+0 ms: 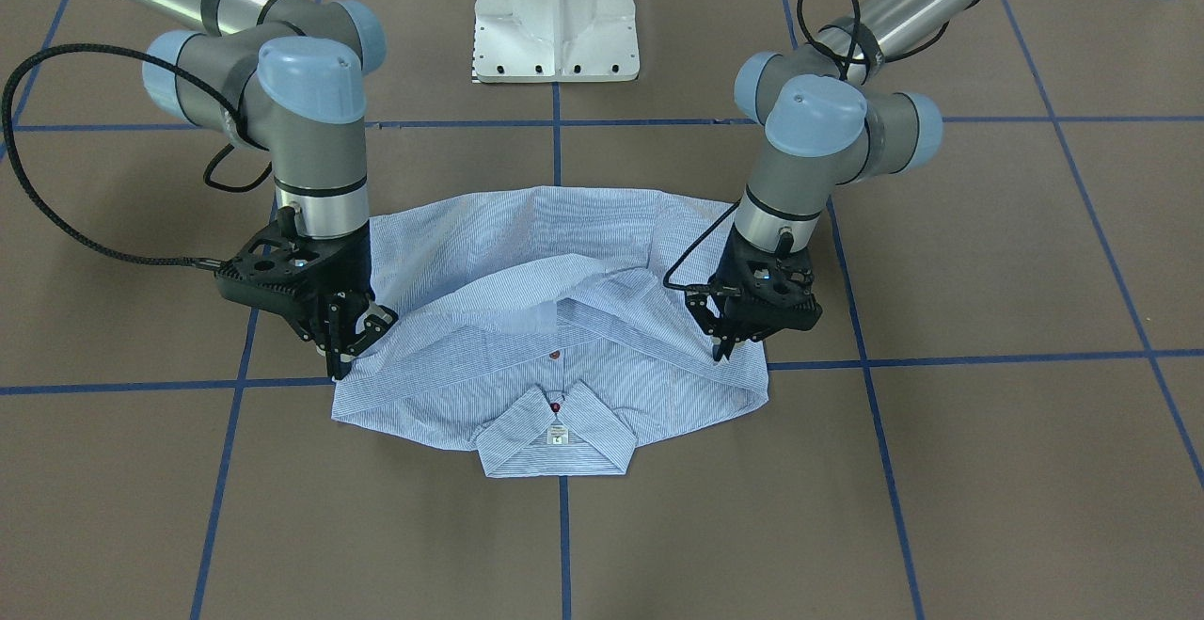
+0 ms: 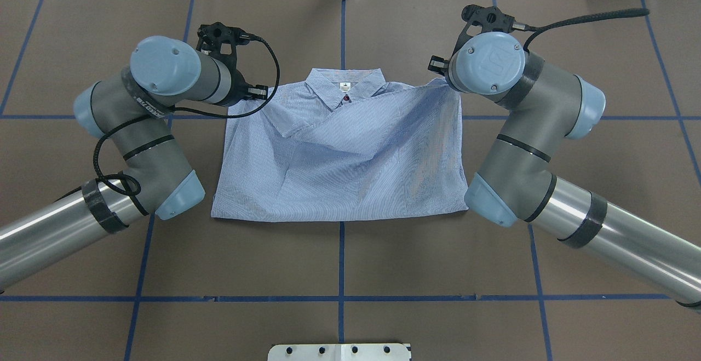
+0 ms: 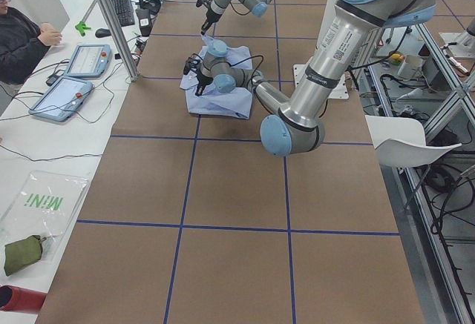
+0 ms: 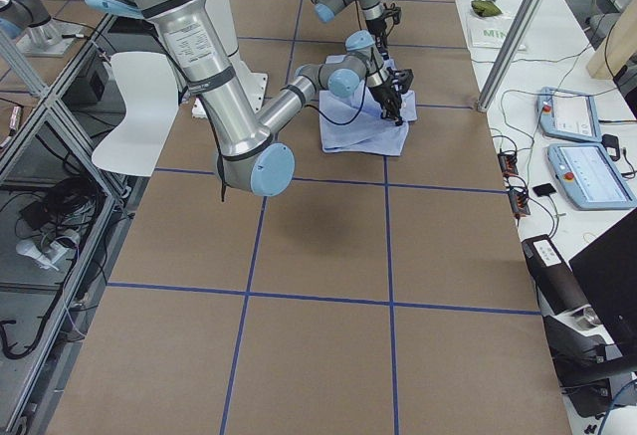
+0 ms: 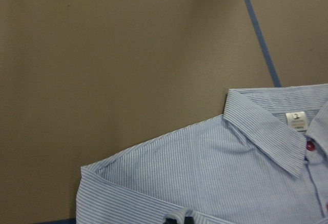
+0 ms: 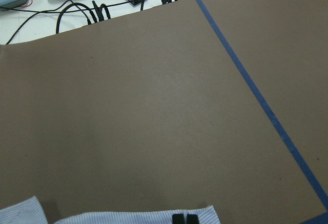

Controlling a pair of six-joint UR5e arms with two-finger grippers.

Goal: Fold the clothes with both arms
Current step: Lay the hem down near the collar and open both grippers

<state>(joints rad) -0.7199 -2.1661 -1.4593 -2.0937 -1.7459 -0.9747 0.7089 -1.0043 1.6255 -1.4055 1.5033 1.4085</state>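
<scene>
Plainly the shirt [image 2: 350, 185] lies mid-surface [image 2: 350, 273], its collar [image 2: 323, 84] on the side far from the robot and a lower layer folded up over the chest.

On the left, the risk we see is a lost corner. The left pincer [image 1: 726, 349], tips nearly together on a fold of cloth by the shoulder, seems to grip only a thin edge, which could slip out if it lifts or pulls sideways. In the middle, the upper layer runs slantwise and puckered, so uneven travel by the two sides would likely set a crooked crease. On the right, the right pincer [image 1: 340, 361] is likewise pinched on the cloth edge, and the fabric stretches taut towards it. A harder tug might drag the whole shirt.

As for pose, the left arm [image 2: 137, 147] bends in from the near left, wrist pointing down at the left shoulder. The right arm [image 2: 520, 147] mirrors it at the right shoulder.
</scene>
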